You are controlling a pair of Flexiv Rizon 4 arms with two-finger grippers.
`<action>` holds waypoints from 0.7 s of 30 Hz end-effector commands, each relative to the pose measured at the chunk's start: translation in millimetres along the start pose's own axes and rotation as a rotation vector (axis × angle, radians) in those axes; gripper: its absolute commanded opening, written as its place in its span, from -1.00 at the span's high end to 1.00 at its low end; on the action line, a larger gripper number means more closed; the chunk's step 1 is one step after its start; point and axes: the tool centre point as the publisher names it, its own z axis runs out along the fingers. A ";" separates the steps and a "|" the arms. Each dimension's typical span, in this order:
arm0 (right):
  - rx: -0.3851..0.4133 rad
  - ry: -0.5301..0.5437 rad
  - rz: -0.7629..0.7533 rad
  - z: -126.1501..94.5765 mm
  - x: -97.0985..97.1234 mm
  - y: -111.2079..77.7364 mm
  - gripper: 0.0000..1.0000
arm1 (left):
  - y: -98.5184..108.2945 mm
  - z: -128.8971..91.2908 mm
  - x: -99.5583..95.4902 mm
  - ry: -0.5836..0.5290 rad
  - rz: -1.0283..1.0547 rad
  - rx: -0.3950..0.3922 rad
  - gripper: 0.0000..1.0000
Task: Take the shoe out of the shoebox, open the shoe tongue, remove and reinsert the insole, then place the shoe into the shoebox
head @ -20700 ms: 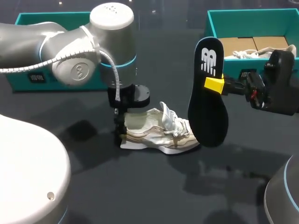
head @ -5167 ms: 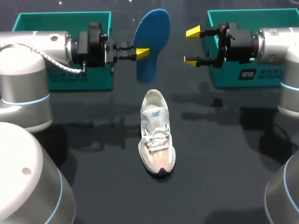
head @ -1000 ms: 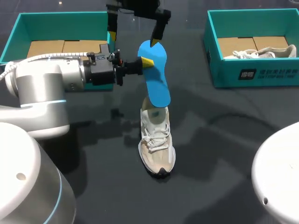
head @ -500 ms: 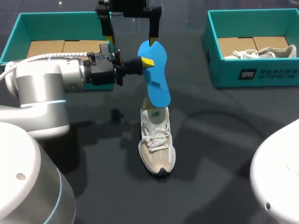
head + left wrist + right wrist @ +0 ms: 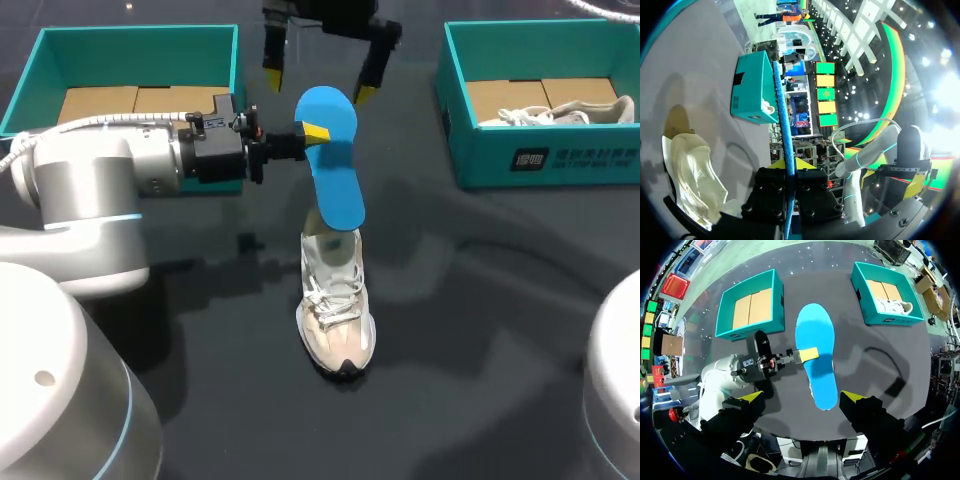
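Observation:
A white and beige shoe (image 5: 337,300) lies on the dark table, toe toward the near edge. My left gripper (image 5: 315,133) is shut on a blue insole (image 5: 332,175), held nearly level well above the shoe. In the left wrist view the insole (image 5: 782,120) shows edge-on between the yellow tips, with the shoe (image 5: 690,170) beside it. My right gripper (image 5: 320,75) hangs open high above the insole's far end. From the right wrist view, that gripper (image 5: 804,399) looks straight down on the insole (image 5: 815,355) and on the left gripper (image 5: 807,354).
A teal shoebox (image 5: 40,45) lined with cardboard stands at the back left. A second teal shoebox (image 5: 530,160) at the back right holds another white shoe (image 5: 565,110). Bare dark table surrounds the shoe.
My right gripper has shifted to the right above the insole, still open. The left gripper, the insole and the shoe have stayed where they were.

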 end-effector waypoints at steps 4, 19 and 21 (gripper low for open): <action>0.039 0.432 0.009 10.9 -18.2 3.0 -1.00 | 0.2 0.6 0.0 -0.003 0.000 0.000 1.00; 0.134 0.652 0.043 33.0 -45.2 4.9 -1.00 | 0.2 0.6 0.0 -0.003 0.000 0.000 1.00; 0.138 0.707 0.042 35.9 -52.1 3.5 -1.00 | 0.2 0.6 0.0 -0.003 0.000 0.000 1.00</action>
